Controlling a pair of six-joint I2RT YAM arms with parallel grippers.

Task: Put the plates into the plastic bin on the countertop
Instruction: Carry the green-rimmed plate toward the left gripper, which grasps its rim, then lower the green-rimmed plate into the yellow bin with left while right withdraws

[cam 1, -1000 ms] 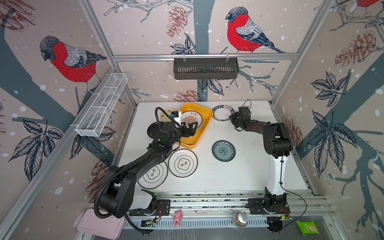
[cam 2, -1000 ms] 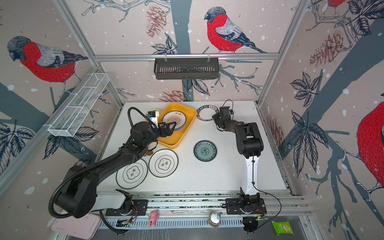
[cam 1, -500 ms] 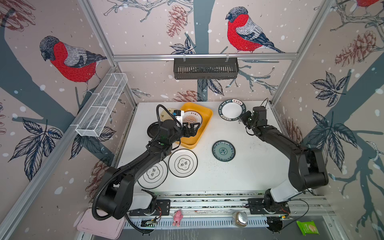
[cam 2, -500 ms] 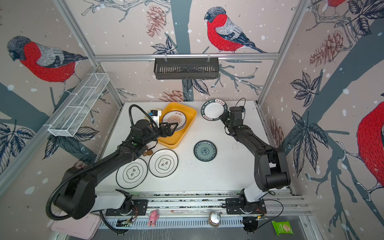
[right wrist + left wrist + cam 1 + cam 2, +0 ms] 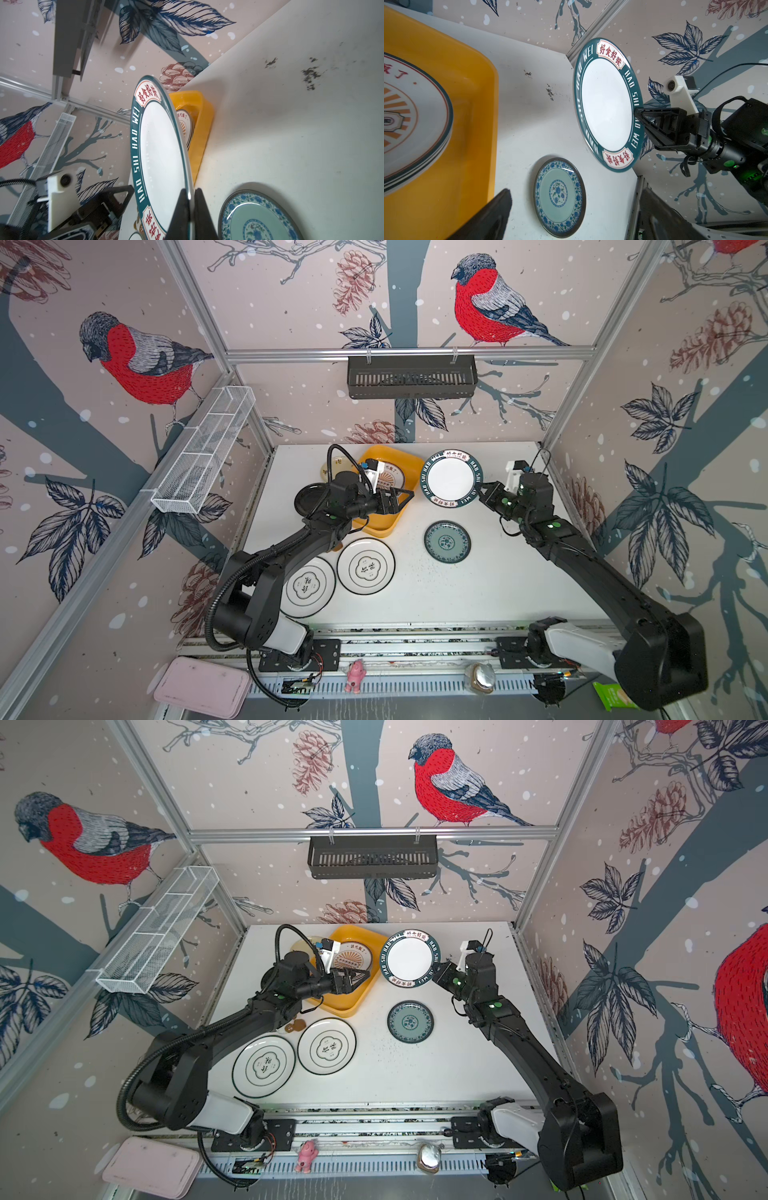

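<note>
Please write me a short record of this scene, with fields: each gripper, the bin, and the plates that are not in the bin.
left gripper: open, empty, above the plastic bin
right gripper: shut on the rim of the lettered plate
lettered plate: lifted off the countertop, tilted, beside the bin
plastic bin: holds a sunburst plate on top of a stack
flat on countertop: teal patterned plate; white black-rimmed plates
partly hidden by left arm: black plate
</note>
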